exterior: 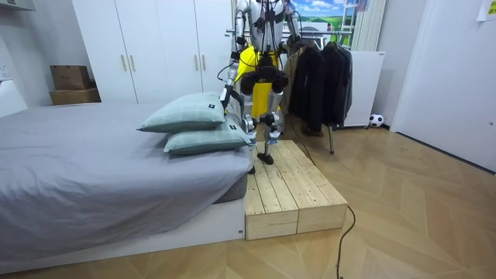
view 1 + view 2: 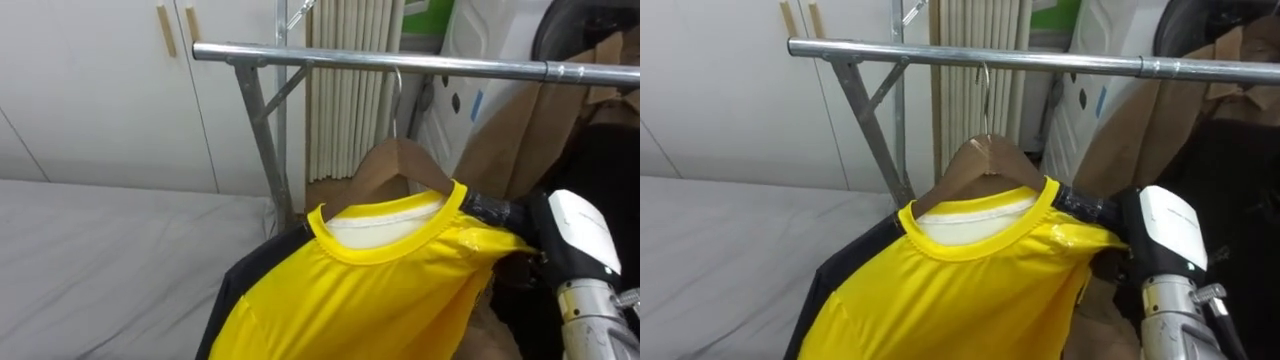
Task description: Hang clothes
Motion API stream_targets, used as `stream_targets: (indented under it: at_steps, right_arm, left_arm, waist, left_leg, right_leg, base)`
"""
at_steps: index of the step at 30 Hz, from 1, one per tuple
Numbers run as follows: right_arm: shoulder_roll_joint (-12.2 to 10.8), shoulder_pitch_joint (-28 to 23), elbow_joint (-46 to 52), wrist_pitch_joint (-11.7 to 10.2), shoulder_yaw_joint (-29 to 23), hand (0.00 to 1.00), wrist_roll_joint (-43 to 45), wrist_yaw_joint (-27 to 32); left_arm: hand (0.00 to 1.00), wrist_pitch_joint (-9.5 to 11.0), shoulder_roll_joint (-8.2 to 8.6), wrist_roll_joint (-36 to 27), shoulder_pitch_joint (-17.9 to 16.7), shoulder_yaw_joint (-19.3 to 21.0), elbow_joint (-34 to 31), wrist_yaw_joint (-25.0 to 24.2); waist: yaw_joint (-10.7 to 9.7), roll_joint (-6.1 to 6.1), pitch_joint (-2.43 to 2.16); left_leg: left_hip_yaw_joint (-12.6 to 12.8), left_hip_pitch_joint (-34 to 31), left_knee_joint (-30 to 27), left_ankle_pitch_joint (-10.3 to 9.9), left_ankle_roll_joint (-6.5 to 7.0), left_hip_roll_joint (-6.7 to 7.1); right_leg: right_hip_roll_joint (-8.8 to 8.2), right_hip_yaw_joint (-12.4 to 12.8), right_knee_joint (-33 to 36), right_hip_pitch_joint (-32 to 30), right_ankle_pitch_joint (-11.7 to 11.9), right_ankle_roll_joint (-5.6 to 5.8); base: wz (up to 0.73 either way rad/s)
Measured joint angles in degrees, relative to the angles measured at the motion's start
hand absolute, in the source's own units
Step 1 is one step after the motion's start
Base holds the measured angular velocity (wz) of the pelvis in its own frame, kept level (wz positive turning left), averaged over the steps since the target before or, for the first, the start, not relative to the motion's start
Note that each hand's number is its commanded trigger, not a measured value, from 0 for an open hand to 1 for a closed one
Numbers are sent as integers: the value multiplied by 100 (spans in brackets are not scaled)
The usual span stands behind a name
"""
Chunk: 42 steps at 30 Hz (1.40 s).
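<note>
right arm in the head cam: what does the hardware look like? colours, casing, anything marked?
The right hand has a smooth, rounded white shell on its back, with a faint line of grey lettering too small to read. Behind it the forearm is a bare silver metal cylinder with ribbed rings and a small fitting on its side. Dark parts sit under the shell beside the yellow shirt, too hidden to describe.

No legible text, number, brand or sign.
- yellow shirt (image 2: 360,290): plain where visible, no print seen.
- rail (image 2: 400,62): bare metal, no marking.
- white panel (image 2: 495,60) behind rail: small dark and blue marks, too blurred to read.
- cardboard boxes (image 1: 71,77) by wardrobe in room view: too small to tell any lettering.
</note>
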<state>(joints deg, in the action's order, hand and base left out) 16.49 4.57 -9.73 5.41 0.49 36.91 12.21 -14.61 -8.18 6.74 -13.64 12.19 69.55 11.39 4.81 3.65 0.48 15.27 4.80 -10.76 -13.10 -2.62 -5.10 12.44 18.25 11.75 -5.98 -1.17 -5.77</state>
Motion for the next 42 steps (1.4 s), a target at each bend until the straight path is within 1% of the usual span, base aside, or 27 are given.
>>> stream_targets:
  at_steps: [2, 4, 6, 9, 12, 13, 18, 23, 26, 30, 31, 34, 39, 42]
  right_arm:
    - [-1, 107, -143, 19, 3, 100, -36, -6]
    - [0, 190, -235, 67, 3, 100, -32, -57]
    - [4, 212, -234, 79, 1, 100, -36, -58]
    - [48, 354, -234, 97, 2, 100, -36, -81]
    - [59, 630, -232, 89, 2, 100, -36, -86]
    - [79, 717, -229, 80, 2, 100, -36, -86]
    - [109, 906, -227, 67, 2, 100, -40, -85]
    - [121, 909, -232, 89, 3, 100, -72, -77]
    - [122, 910, -272, 86, 3, 100, -106, -25]
    - [121, 946, -475, 84, 8, 100, -116, 47]
    - [121, 1004, -638, 97, 8, 100, -124, 73]
    - [147, 1075, -754, 93, 4, 100, -152, 87]
    - [284, 1182, -823, 96, 4, 100, -746, 90]
    - [322, 1352, -1067, 117, 4, 100, -1032, 89]
  left_arm:
    - [0, 0, 2, 33, -2, 2, -66, 54]
    - [0, 0, 3, 113, -10, 29, -120, 55]
    - [0, 1, 15, 236, -37, 133, -212, 55]
    - [0, 40, 28, 290, -44, 134, -224, 54]
    - [0, 48, 26, 291, -44, 128, -250, 47]
    - [0, 71, 25, 291, -44, 129, -256, 46]
    - [0, 91, 21, 289, -46, 134, -300, 35]
    - [0, 93, -3, 240, -43, 112, -312, 34]
    - [0, 93, -7, 233, -43, 106, -312, 33]
    - [0, 93, -14, 235, -44, 102, -315, 33]
    - [0, 93, -18, 235, -52, 108, -315, 29]
    - [0, 107, -20, 247, -59, 126, -318, -4]
    - [0, 109, -22, 280, -63, 163, -322, -78]
    - [0, 108, -19, 289, -169, 161, -462, -120]
  waist:
    - [23, 18, 3]
    - [95, 54, 20]
    - [138, 88, 36]
    - [211, 108, 34]
    - [262, 111, 30]
    - [282, 115, 27]
    - [317, 120, 20]
    - [321, 128, 15]
    - [319, 139, 10]
    - [320, 145, 9]
    - [319, 145, 12]
    - [324, 147, 12]
    - [327, 145, 11]
    - [333, 141, 9]
  left_leg:
    - [-77, -7, -8, 24, -33, 6]
    - [-220, -16, -2, 52, -19, 49]
    - [-285, -22, 3, 52, -16, 68]
    - [-281, -21, 6, 41, 1, 74]
    - [-286, -3, 12, 37, 2, 71]
    - [-299, -2, 12, 37, 2, 69]
    - [-387, -5, 10, 38, -2, 66]
    - [-456, -5, 3, 41, -8, 67]
    - [-468, -2, 0, 41, -8, 74]
    - [-487, 22, -22, 41, -8, 75]
    - [-496, 52, -19, 41, -7, 78]
    - [-500, 50, -19, 40, -7, 83]
    - [-501, 49, -19, 38, -4, 82]
    - [-502, 68, -13, 38, -4, 79]
  right_leg:
    - [-17, -34, 2, 19, -5, -8]
    - [-22, -26, 11, 18, -12, -14]
    - [-18, -23, -2, 7, -15, -11]
    - [-20, -42, 4, -3, -21, -7]
    - [-51, -179, 29, -6, -11, -26]
    - [-53, -216, 67, -8, 3, -54]
    - [-62, -270, 91, 1, -34, -98]
    - [-77, -340, 98, 14, -56, -126]
    - [-83, -347, 91, 17, -136, -78]
    - [-84, -327, 84, 60, -142, -74]
    - [-77, -288, 80, 97, -166, -53]
    - [-68, -258, 92, 96, -176, -44]
    - [-69, -262, 90, 91, -175, -43]
    - [-70, -285, 94, 98, -165, -63]
  base:
    - [12]
    - [0]
    - [-4]
    - [0]
    - [1]
    - [5]
    - [10]
    - [7]
    - [1]
    - [3]
    - [4]
    - [0]
    - [0]
    - [0]
